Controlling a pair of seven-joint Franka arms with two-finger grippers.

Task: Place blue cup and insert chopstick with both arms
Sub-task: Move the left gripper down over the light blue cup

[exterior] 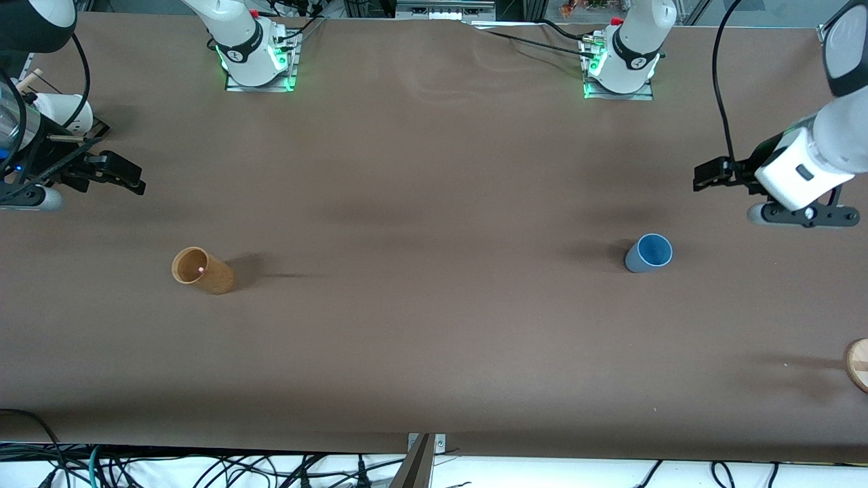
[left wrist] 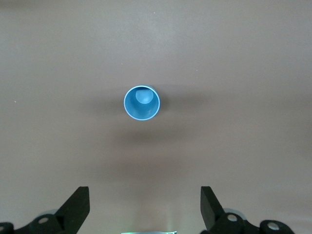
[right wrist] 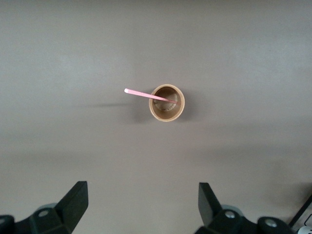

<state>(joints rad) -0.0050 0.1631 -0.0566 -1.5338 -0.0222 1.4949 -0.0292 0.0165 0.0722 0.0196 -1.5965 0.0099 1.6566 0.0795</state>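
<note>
The blue cup (exterior: pixel 649 253) stands upright on the brown table toward the left arm's end; in the left wrist view the blue cup (left wrist: pixel 142 103) shows its light blue inside, empty. The chopstick (right wrist: pixel 146 95) leans inside a tan wooden cup (right wrist: pixel 167 103), one end sticking out past the rim; in the front view only its pink tip (exterior: pixel 202 270) shows, in that tan cup (exterior: pixel 202 270) toward the right arm's end. My left gripper (exterior: pixel 706 177) (left wrist: pixel 145 204) is open and empty over bare table. My right gripper (exterior: pixel 129 177) (right wrist: pixel 143 202) is open and empty over bare table.
A round wooden piece (exterior: pixel 858 364) lies at the table's edge at the left arm's end, nearer the camera than the blue cup. Cables hang along the table's front edge (exterior: pixel 434 451). The arm bases (exterior: pixel 255 57) stand at the back.
</note>
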